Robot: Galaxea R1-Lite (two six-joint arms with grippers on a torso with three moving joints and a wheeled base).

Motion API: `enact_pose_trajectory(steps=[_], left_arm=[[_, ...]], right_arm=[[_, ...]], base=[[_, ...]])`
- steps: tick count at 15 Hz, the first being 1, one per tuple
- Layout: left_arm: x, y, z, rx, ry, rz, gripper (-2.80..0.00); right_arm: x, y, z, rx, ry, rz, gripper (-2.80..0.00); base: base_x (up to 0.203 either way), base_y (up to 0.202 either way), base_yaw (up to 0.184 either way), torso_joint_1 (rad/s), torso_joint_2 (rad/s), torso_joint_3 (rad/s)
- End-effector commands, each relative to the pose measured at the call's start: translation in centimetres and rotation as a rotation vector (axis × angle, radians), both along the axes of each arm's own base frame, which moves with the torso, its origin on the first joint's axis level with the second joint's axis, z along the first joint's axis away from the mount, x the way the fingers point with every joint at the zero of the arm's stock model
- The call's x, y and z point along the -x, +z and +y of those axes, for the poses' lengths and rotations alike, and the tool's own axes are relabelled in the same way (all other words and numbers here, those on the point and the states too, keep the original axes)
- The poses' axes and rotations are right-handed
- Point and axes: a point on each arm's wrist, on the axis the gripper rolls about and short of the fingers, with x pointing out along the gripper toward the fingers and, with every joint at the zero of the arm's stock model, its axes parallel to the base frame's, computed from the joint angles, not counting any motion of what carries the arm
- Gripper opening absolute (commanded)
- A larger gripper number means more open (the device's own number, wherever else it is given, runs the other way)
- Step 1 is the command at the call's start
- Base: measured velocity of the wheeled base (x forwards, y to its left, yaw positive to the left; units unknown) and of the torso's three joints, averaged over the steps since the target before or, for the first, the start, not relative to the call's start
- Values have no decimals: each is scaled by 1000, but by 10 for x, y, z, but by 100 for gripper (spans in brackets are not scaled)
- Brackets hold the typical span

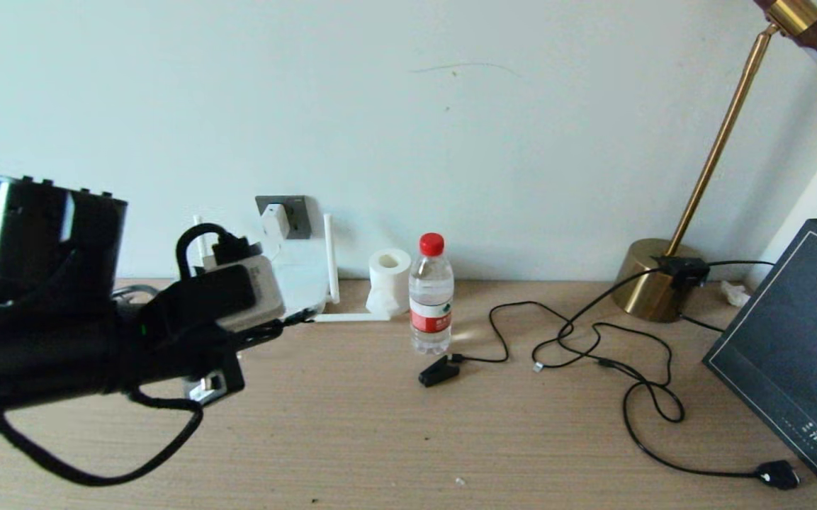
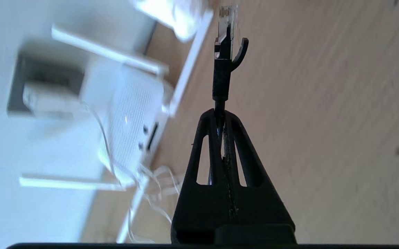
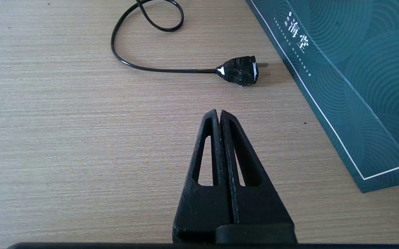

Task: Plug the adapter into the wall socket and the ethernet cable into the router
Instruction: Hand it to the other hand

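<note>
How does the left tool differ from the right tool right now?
The left tool is shut on the ethernet cable, raised near the router; the right tool is shut on nothing, over bare table near a black plug. Both are black, with fingers pressed together.

White adapter (image 1: 274,221) seemingly in grey wall socket (image 1: 297,212), white router (image 2: 130,121) below, ethernet cable (image 2: 221,69) raised

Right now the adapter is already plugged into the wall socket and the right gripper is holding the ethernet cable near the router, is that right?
One thing is wrong: the left gripper holds the ethernet cable, jaws shut on it, as the left wrist view shows. The right gripper is shut on nothing over the table. The adapter does sit in the wall socket, near the router.
</note>
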Motion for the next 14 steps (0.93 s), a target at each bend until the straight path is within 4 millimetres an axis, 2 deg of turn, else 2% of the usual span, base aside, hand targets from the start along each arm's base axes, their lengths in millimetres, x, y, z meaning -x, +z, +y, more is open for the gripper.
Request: enact_pose_trajectory(steps=[1, 3, 4, 5, 7, 9, 11, 14], left_arm=[[-17, -6, -20, -21, -41, 26, -280], [-15, -7, -32, -21, -85, 30, -280], [-11, -7, -37, -19, -109, 31, -280], [-7, -6, -40, -14, -128, 27, -280], [-3, -2, -48, -3, -163, 13, -280], [-1, -2, -51, -1, -180, 14, -280], [-2, -3, -52, 4, -191, 18, -280], [0, 0, -51, 16, -203, 14, -280]], right_arm=[[0, 0, 0, 11, 5, 5, -280], [0, 0, 0, 17, 10, 0, -280], [0, 7, 0, -1, 8, -30, -280], [0, 24, 0, -38, 9, -93, -280], [8, 80, 3, -122, 78, -236, -280], [12, 126, 8, -208, 291, -229, -280], [-11, 145, 11, -319, 503, -83, -280], [-60, 167, 10, -488, 640, 106, -280]], base=[[0, 0, 0, 0, 0, 0], [0, 0, 0, 0, 0, 0], [0, 0, 0, 0, 0, 0], [0, 0, 0, 0, 0, 0], [0, 0, 0, 0, 0, 0], [0, 0, 0, 0, 0, 0], [0, 0, 0, 0, 0, 0], [0, 0, 0, 0, 0, 0]])
